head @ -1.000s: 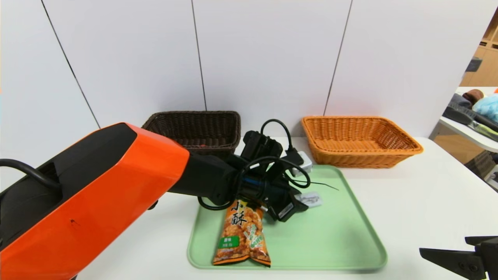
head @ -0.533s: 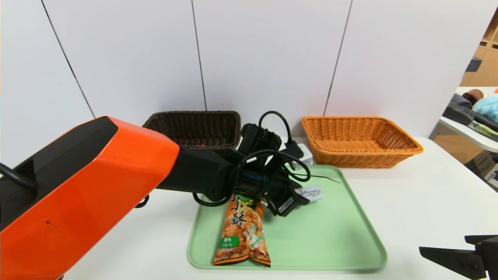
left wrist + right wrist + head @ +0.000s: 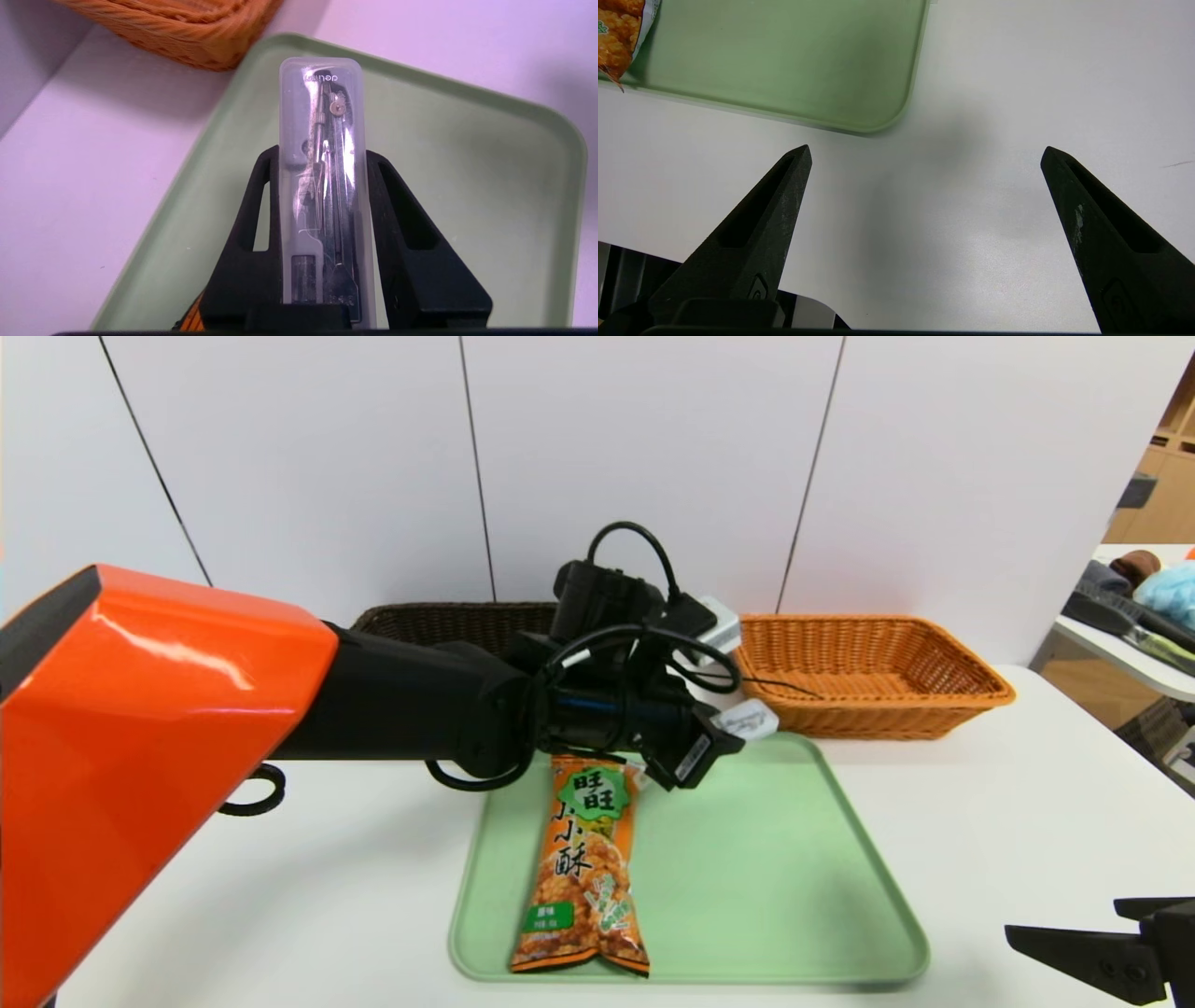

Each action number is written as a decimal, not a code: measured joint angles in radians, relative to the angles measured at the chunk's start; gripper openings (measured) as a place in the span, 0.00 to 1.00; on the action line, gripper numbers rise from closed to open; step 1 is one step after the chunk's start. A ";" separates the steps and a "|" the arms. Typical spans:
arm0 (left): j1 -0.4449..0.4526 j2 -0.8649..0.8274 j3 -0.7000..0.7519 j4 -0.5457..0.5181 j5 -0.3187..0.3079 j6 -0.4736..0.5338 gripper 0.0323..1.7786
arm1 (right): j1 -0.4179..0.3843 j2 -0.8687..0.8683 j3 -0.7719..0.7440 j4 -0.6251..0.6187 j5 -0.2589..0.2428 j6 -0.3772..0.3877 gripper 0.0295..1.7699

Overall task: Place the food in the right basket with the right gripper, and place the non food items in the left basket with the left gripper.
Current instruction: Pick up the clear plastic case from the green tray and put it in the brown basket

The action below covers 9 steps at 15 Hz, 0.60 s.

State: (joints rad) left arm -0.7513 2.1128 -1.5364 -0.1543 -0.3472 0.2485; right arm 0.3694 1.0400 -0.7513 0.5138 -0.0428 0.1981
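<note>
Left gripper (image 3: 322, 158) clamped on clear compass case (image 3: 322, 140), above green tray's (image 3: 794, 896) far edge; right gripper (image 3: 924, 154) spread wide, near right.

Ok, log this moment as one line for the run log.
left gripper: shut on compass case, above green tray | right gripper: open, parked over table | snack bag: on tray | dark basket: pending

Pale white wall panels (image 3: 635, 457), split by thin dark seams, are standing behind a smooth white tabletop (image 3: 1008, 803). Wooden shelving (image 3: 1167, 476) is showing far right beside another cluttered white table (image 3: 1120, 658).
</note>
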 joint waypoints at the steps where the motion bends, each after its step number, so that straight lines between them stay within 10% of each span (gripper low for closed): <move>1: 0.007 -0.010 -0.012 -0.001 0.029 -0.029 0.30 | 0.000 0.000 0.000 -0.001 0.000 0.000 0.96; 9: 0.151 -0.042 -0.096 0.023 0.190 -0.163 0.30 | 0.000 0.009 0.003 -0.024 0.001 0.001 0.96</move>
State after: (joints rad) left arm -0.5998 2.0704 -1.6323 -0.1317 -0.1572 0.0855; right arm 0.3694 1.0491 -0.7479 0.4896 -0.0413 0.1989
